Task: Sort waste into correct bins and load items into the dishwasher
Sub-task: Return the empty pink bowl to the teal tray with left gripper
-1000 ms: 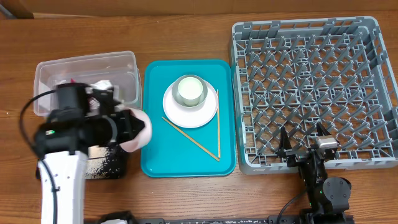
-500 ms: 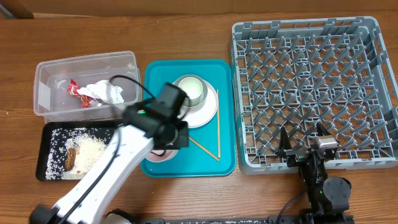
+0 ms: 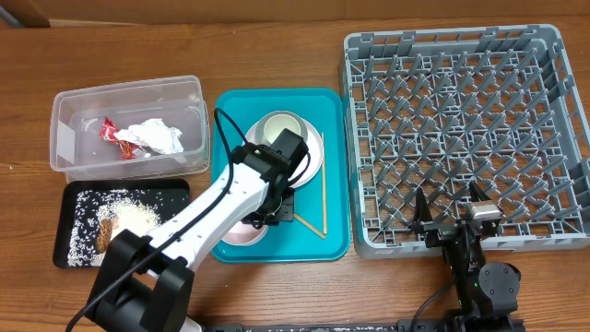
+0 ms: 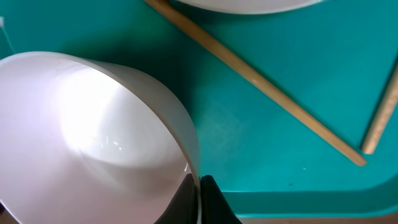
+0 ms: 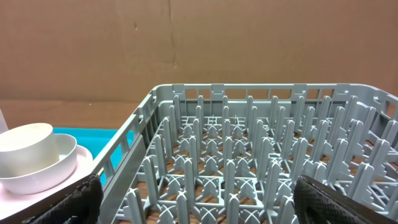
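- The left gripper point(image 4: 198, 198) is pinched tight on the rim of the small pink-white bowl point(image 4: 93, 137), with one finger inside the wall and one outside. The bowl is at the near left corner of the teal tray point(image 3: 230, 106). I cannot tell whether it rests on the tray floor or hangs just above it.
- The right gripper point(image 3: 449, 205) hangs well to the right of the teal tray, over the near edge of the grey dish rack point(image 3: 442, 39). Its fingers are spread wide with nothing between them.
- The black tray point(image 3: 61, 258) lies just left of the teal tray's near half. It holds scattered white rice grains point(image 3: 138, 217) and brown food bits point(image 3: 103, 235).
- The chopsticks point(image 3: 324, 194) lie on the teal tray's floor, right of the small bowl. One runs along the tray's right side and the other lies diagonally. Their near ends come close together by the near right corner.
- The pale pink plate point(image 3: 315, 157) sits on the far half of the teal tray, with the greyish-white bowl point(image 3: 273, 123) upright on it. The left arm crosses over part of both.
- The clear tub point(image 3: 58, 129) stands just left of the teal tray's far half. Inside it, the crumpled tissue point(image 3: 152, 136) touches the red wrapper point(image 3: 112, 134).
- The dish rack stands just right of the teal tray and reaches farther back than the tray does.
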`<state>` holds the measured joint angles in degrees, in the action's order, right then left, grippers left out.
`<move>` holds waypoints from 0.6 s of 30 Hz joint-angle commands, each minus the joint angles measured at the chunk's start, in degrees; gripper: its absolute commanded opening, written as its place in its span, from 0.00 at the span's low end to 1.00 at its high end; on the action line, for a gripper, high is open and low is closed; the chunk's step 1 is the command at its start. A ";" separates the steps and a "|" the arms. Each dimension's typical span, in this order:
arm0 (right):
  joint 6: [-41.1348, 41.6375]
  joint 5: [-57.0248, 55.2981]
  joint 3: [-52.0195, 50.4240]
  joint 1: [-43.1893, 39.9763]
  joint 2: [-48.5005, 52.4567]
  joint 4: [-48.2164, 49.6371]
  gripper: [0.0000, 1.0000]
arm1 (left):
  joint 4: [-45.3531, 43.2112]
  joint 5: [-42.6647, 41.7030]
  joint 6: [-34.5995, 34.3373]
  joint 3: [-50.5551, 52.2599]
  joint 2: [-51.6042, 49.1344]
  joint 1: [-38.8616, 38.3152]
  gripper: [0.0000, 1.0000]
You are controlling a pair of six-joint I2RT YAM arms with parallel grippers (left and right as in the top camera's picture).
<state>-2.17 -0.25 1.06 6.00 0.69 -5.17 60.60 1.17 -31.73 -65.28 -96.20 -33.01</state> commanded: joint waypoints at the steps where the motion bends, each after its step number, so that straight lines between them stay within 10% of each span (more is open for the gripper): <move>1: -0.24 -0.09 -0.61 -0.17 -0.52 0.35 1.00 | -0.02 4.20 -1.77 -0.04 -0.33 -0.11 0.04; 8: -0.22 -0.09 -0.61 -0.17 -0.52 0.35 1.00 | -0.02 5.44 -1.75 -0.07 -0.33 -0.11 0.05; 18: -0.22 -0.09 -0.61 -0.17 -0.52 0.35 1.00 | 0.55 6.71 -1.68 -0.17 -0.31 -0.09 0.31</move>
<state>-2.17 -0.25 1.06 6.00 0.69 -5.17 60.80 5.78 -33.10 -65.28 -96.29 -33.01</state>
